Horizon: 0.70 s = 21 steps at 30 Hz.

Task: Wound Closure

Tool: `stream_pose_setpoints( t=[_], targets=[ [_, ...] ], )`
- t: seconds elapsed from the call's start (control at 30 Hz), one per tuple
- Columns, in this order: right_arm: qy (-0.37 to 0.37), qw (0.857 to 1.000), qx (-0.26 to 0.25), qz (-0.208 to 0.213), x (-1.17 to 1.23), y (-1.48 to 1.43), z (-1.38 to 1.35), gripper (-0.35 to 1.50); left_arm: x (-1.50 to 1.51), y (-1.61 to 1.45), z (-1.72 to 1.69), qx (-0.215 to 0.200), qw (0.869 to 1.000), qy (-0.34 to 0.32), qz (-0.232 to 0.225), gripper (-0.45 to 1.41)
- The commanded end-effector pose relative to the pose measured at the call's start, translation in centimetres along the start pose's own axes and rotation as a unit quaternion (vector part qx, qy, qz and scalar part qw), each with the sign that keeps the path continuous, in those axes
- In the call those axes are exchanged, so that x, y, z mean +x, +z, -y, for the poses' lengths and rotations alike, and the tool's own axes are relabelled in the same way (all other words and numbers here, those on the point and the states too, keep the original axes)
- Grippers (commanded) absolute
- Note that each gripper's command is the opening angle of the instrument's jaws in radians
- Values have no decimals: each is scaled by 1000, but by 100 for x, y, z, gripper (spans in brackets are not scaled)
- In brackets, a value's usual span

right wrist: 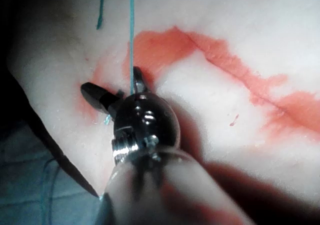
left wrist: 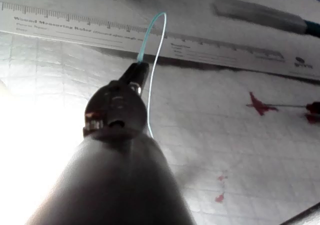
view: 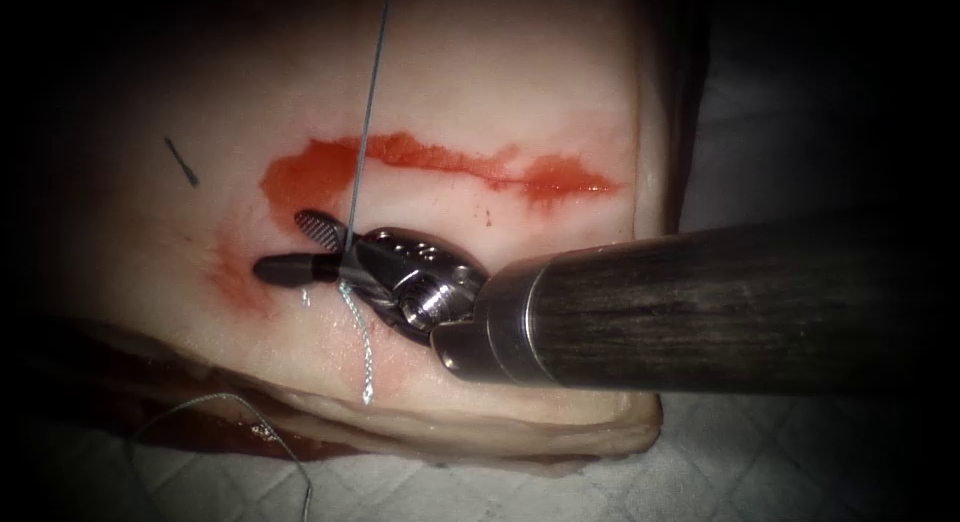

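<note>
The pale slab of pork-belly tissue (view: 470,92) lies on a white quilted pad (view: 780,452), and its long red cut (view: 450,167) runs across it, wet with red fluid, its edges lying together along its whole visible length; no stitch can be seen bridging it, so most of the closure appears left to do. The right arm's dark-shafted steel gripper (view: 300,247) sits just below the cut's left end with its jaws parted — a taut thin blue-grey thread (view: 368,102) passes between them near their base, not visibly clamped. The left arm's dark gripper (left wrist: 140,71) is off over the pad, closed on a loop of that thread. A short dark thread end (view: 182,162) lies on the tissue further left. The needle cannot be made out, and where the thread enters the tissue is hidden behind the right gripper.
</note>
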Motion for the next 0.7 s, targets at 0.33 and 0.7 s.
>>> stream_pose_setpoints(
  t=[0.33, 0.7],
  targets=[
    [3, 1000, 27, 11, -2, 16, -1, 29, -1, 10, -1, 0, 1000, 2, 2, -45],
    [49, 998, 42, 18, -4, 12, 1, -35, 0, 11, 2, 0, 1000, 2, 2, -45]
  ],
)
